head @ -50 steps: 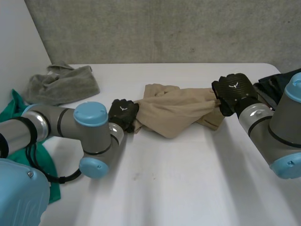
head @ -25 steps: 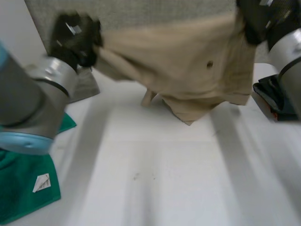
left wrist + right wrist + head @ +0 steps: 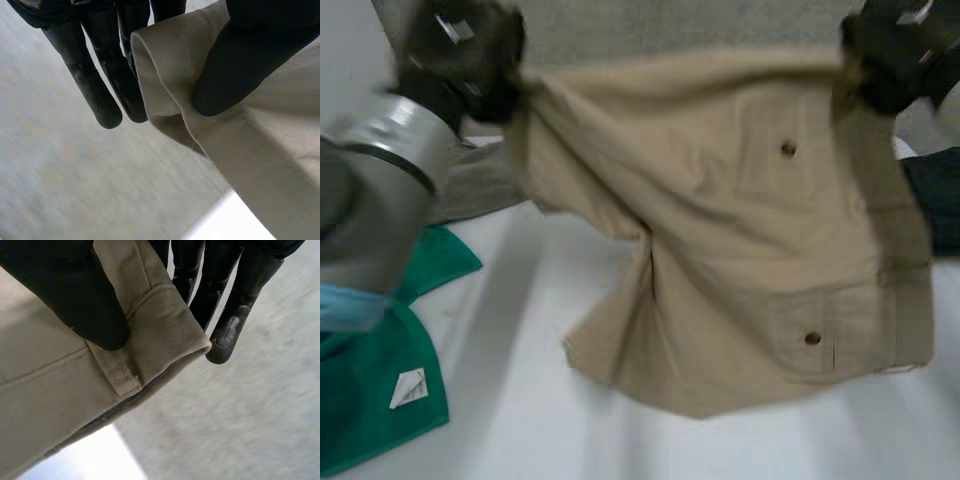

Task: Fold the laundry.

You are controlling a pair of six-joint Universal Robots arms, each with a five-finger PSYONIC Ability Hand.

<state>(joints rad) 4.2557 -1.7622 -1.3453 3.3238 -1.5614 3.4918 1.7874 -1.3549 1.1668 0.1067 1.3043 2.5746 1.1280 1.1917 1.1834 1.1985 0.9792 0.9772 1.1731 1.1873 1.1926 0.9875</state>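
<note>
Here, a beige twill garment with buttoned pockets (image 3: 720, 250) hangs spread out over the white table (image 3: 520, 420).
The left hand (image 3: 460, 55) pinches one upper corner between thumb and fingers, and the right hand (image 3: 900, 50) pinches the other.

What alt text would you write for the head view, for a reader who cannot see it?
The left hand and right hand each pinch a top corner of a beige garment with buttoned pockets, holding it spread above the white table. A green cloth and a grey cloth lie to the robot's left, a dark cloth to its right.
</note>
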